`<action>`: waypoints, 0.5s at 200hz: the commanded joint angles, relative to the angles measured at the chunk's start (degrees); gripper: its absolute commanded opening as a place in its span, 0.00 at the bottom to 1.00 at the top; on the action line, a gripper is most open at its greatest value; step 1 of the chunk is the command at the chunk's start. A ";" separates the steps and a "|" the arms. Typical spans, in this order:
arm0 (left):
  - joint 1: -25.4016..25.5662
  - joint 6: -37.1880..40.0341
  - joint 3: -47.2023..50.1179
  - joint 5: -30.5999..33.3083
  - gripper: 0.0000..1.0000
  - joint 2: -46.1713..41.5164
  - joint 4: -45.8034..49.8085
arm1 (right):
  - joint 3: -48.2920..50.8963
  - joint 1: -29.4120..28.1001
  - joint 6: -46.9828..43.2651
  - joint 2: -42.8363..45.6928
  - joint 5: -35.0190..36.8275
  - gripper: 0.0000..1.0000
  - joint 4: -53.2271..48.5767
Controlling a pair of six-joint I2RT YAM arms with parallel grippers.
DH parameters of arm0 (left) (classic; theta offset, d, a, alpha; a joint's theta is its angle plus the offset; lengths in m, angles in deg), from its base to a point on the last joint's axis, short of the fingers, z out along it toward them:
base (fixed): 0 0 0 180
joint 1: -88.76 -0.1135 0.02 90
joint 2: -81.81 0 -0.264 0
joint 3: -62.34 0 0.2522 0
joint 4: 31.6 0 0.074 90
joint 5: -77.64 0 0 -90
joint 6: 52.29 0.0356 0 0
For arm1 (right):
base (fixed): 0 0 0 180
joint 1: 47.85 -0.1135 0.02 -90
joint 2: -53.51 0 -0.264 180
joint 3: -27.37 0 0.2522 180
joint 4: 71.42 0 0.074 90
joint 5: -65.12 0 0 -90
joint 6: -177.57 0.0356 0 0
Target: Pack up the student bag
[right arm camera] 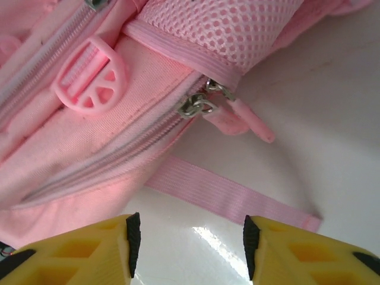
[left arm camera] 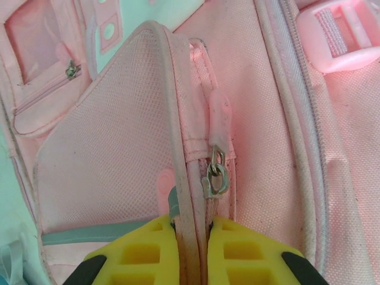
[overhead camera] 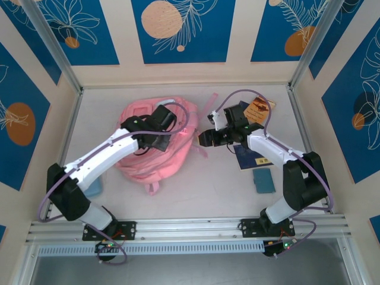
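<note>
Between the spread fingers of my right pincer [right arm camera: 189, 237] lies bare table [right arm camera: 332, 107], open off to the right too, but just ahead a flat pink strap [right arm camera: 231, 199] crosses my path, and beyond it the student bag [right arm camera: 77, 160] with its dangling zipper pull [right arm camera: 252, 122] blocks the way.
</note>
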 commanded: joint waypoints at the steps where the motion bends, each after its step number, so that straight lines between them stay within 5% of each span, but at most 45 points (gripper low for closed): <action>1: -1.89 3.63 0.11 -1.96 0.02 -4.69 -4.19 | -1.08 0.95 -7.87 -1.28 -5.97 0.47 2.71; 56: -3.27 4.52 -0.32 -3.53 0.01 -6.48 -5.29 | -4.92 1.08 -8.03 -6.69 -14.22 0.40 5.54; 100: -3.76 4.40 -0.50 -3.71 0.00 -6.44 -5.67 | -3.04 1.24 -4.14 -9.19 -12.35 0.38 12.86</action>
